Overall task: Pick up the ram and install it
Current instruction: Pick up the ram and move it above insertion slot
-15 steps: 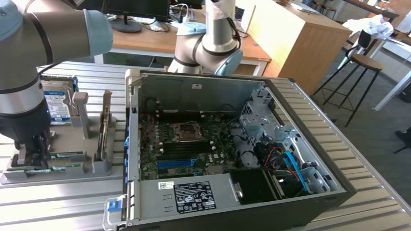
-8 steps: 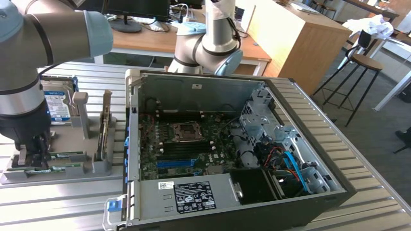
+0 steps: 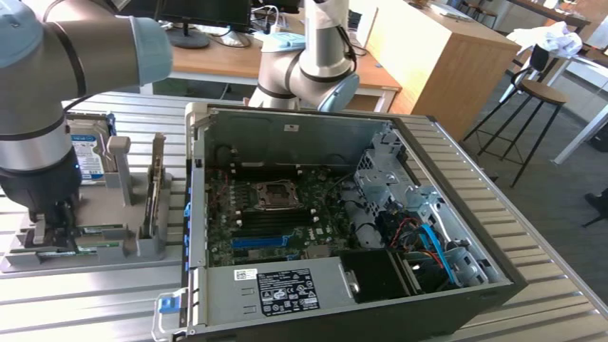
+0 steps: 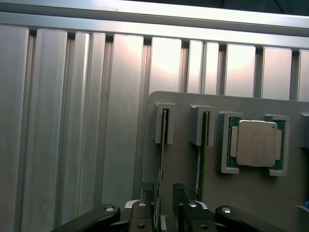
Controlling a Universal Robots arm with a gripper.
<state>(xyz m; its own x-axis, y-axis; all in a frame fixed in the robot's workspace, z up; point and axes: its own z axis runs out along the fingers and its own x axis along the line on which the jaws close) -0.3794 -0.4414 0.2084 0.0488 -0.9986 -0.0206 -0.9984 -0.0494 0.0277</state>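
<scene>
The ram (image 4: 163, 145) is a thin green stick seen edge-on, standing in a slot of the grey holder (image 4: 183, 108). My gripper (image 4: 164, 195) is low over the holder with one finger on each side of the stick's near end. A small gap still shows beside the stick, so the gripper is open. A second, look-alike green stick (image 4: 202, 150) stands in the neighbouring slot. In the exterior view my gripper (image 3: 50, 231) is down at the holder (image 3: 142, 249) on that view's left, beside the open computer case (image 3: 285, 117).
A square silver CPU chip (image 4: 256, 143) sits in a pocket of the holder beyond the second stick. Inside the case the motherboard's memory slots (image 3: 285, 217) lie below the CPU socket (image 3: 275, 192). A hard drive (image 3: 90, 153) and upright cards (image 3: 156, 185) stand in the holder. Ribbed metal table (image 4: 72, 121) underneath.
</scene>
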